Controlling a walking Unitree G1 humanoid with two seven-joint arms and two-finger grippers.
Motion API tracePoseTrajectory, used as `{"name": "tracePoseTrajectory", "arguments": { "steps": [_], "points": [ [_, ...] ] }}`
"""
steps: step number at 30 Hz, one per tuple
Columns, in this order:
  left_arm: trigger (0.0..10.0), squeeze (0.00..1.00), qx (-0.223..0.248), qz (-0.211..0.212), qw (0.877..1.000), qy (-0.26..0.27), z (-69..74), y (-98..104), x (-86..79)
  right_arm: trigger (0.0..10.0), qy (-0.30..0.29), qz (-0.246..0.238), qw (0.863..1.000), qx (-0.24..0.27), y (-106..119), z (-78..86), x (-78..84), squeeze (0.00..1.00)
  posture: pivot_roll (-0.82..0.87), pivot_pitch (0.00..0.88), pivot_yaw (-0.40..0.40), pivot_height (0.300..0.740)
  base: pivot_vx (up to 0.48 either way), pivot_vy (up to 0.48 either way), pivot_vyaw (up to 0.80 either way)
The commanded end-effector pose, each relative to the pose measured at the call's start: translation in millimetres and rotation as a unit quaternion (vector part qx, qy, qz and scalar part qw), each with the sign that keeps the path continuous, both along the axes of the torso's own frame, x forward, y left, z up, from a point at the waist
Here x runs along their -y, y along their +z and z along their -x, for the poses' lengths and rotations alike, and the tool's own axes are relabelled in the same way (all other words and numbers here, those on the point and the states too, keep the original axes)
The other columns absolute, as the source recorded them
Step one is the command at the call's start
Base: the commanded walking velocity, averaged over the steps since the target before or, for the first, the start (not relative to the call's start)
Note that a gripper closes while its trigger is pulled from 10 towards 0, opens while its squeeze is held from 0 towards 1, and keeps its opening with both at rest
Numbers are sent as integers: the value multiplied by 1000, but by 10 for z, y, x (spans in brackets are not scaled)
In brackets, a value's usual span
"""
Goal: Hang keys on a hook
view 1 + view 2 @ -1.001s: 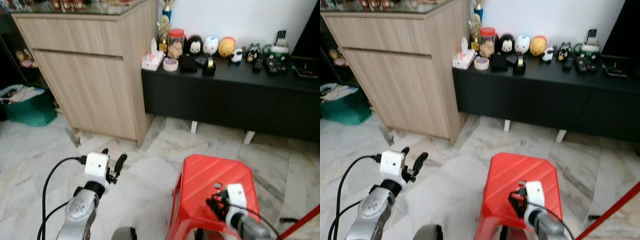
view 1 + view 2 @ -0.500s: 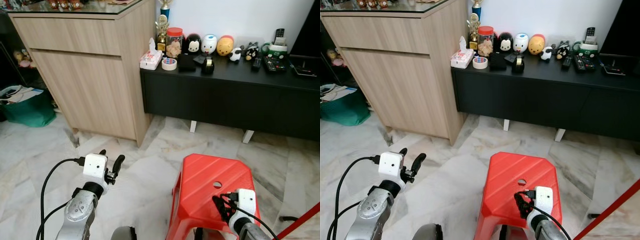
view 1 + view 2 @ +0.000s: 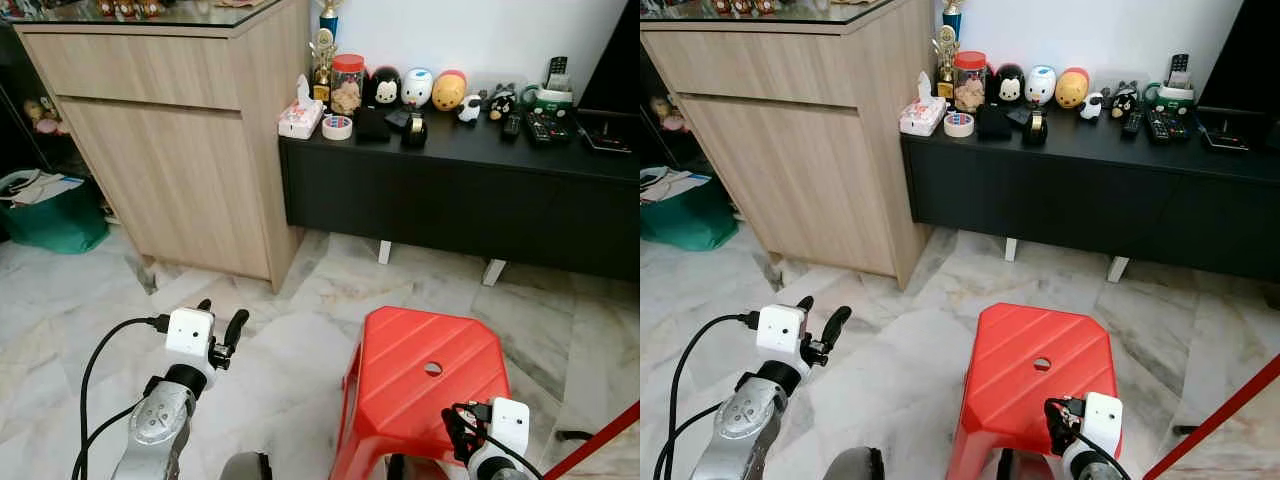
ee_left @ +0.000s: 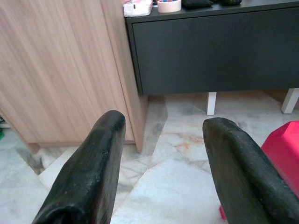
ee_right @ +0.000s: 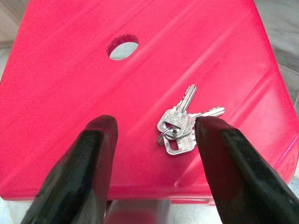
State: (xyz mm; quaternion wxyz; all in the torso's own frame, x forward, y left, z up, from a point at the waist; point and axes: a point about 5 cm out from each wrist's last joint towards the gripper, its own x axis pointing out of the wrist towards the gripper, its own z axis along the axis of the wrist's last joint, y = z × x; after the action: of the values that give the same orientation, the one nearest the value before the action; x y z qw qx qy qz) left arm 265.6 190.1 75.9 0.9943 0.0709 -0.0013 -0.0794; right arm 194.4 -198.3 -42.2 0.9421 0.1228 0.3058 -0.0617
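**Two fingers spread above keys on red stool**

Two black fingers (image 5: pixel 88 168) of the right gripper (image 5: pixel 156 128) stand wide apart over the top of a red plastic stool (image 3: pixel 400 385), grasping nothing. In the right wrist view the bunch of silver keys (image 5: pixel 182 123) lies flat on the stool's red surface, between the two fingertips but closer to one of them, nearly touching its tip; whether it actually touches cannot be told. The keys are joined by a small ring, with their blades fanned out away from the gripper. Farther along the seat, beyond the keys, is the stool's round hole (image 5: pixel 122 46).

From the head camera, the right gripper's white wrist housing (image 3: pixel 508 425) sits low over the near edge of the stool. The stool stands on a pale marble floor (image 3: pixel 300 330).

The left gripper (image 3: pixel 220 318) hangs over the floor to the left of the stool, its fingers parted and empty. The left wrist view looks between them toward a wooden cabinet (image 4: pixel 60 65) and a low black sideboard (image 4: pixel 210 51).

That sideboard stands against the wall beyond the stool, with the tall wooden cabinet at its left. On its top sit a tissue box (image 3: pixel 303 118), a roll of tape (image 3: pixel 337 127), a jar with a red lid (image 3: pixel 349 84), several round figurines (image 3: pixel 419 87) and some remote controls (image 3: pixel 545 125). A green bag (image 3: pixel 55 215) rests on the floor at the far left.
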Motion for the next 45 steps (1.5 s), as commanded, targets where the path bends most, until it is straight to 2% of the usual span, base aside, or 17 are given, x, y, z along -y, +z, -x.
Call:
{"name": "tracePoseTrajectory", "arguments": {
  "steps": [1, 7, 11, 20, 31, 37, 45],
  "points": [
    [10000, 0, -10, -10, 1000, 2, 20, -50, -18, 10000, -13, 0, 1000, -1, -12, -5, 23, 0, 23, 0, -19, 618, 0, 0, 0],
    [10000, 0, -9, -9, 1000, 1, 12, -52, -6, 10000, -18, 2, 1000, -8, -22, -96, 17, 0, 26, 0, -19, 618, 0, 0, 0],
    [10000, 0, -8, -9, 1000, 2, 2, -56, 1, 10000, -18, 3, 1000, -9, -12, -247, -2, 0, 26, 0, -16, 618, 0, 0, 0],
    [10000, 0, -6, -7, 1000, 1, -7, -56, 23, 10000, 4, 13, 1000, -7, 12, -433, -42, 0, 32, 0, -17, 618, 0, 0, 0],
    [10000, 0, -7, -8, 1000, 4, 14, -67, 6, 10000, -28, 19, 999, -13, -46, -354, 37, 0, 32, 0, -20, 618, 0, 0, 0],
    [10000, 0, -6, -9, 1000, 5, -4, -67, 7, 10000, -27, 17, 999, -30, -135, -238, 11, 0, 33, 0, -19, 618, 0, 0, 0],
    [10000, 0, -5, -9, 1000, 5, -14, -66, 13, 10000, -12, 22, 999, -47, -161, -234, -28, 0, 33, 0, -18, 618, 0, 0, 0]
  ]
}}
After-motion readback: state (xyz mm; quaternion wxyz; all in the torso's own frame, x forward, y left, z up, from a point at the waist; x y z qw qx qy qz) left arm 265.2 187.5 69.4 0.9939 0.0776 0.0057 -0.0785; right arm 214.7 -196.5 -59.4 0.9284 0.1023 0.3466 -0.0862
